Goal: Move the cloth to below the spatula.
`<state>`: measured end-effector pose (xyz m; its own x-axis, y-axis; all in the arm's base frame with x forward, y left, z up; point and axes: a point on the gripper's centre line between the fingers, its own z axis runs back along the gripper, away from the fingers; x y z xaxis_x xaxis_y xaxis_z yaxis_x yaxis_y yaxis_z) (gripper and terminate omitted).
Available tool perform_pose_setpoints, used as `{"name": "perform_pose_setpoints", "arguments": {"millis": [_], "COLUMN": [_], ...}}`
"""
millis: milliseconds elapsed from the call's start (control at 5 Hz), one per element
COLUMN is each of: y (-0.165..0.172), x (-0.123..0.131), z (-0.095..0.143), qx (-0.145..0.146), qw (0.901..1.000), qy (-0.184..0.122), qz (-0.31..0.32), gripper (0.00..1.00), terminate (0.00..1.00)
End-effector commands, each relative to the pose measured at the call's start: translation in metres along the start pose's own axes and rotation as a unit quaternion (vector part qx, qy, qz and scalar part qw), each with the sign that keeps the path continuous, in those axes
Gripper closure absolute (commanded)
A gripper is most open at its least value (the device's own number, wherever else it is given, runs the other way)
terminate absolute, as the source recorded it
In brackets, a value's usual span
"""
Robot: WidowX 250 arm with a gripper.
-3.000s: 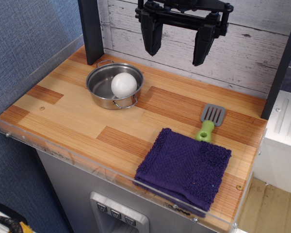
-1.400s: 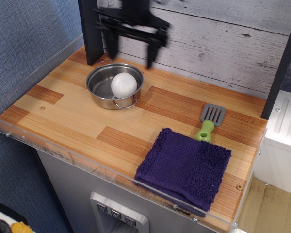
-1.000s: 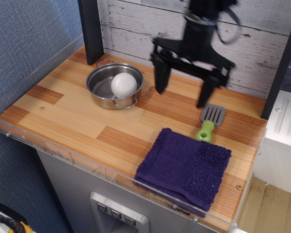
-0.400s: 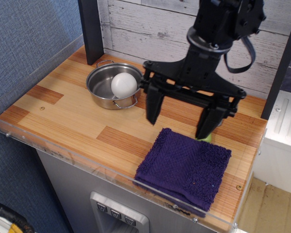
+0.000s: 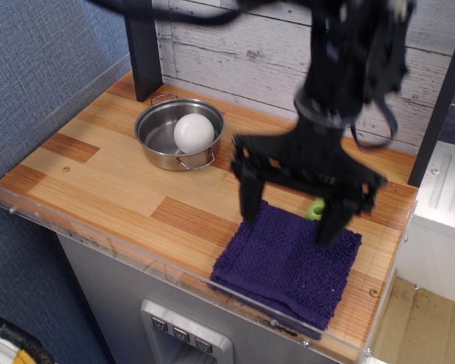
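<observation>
The dark purple cloth (image 5: 284, 269) lies flat at the front right of the wooden counter. My black gripper (image 5: 290, 213) hangs over its far part, jaws spread wide, one fingertip (image 5: 248, 206) near the cloth's far left edge and the other over its far right part. It holds nothing. Of the spatula only a bit of the lime-green handle (image 5: 315, 207) shows just beyond the cloth; the grey blade is hidden behind my gripper.
A steel pot (image 5: 163, 142) with a white ball (image 5: 193, 132) in it stands at the back left. A clear plastic rim (image 5: 136, 254) runs along the counter's front edge. A dark post (image 5: 142, 45) stands behind the pot, against the plank wall.
My gripper has come down toward me, from above the spatula to over the cloth's far part. The cloth and spatula have not moved.
</observation>
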<state>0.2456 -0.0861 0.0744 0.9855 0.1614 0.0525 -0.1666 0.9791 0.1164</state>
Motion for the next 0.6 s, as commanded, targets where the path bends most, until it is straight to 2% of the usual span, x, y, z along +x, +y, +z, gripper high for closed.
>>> {"name": "perform_pose_setpoints", "arguments": {"millis": [0,200,400], "y": [-0.025,-0.028,-0.029], "x": [0.006,0.000,-0.010], "z": [-0.015,-0.027,-0.051], "qx": [-0.029,-0.027,-0.022], "qw": [0.9968,0.9955,0.9946], "qy": [-0.026,-0.025,-0.009], "qz": [-0.069,-0.088,-0.101], "gripper": [0.00,0.00,0.00], "terminate": [0.00,0.00,0.00]}}
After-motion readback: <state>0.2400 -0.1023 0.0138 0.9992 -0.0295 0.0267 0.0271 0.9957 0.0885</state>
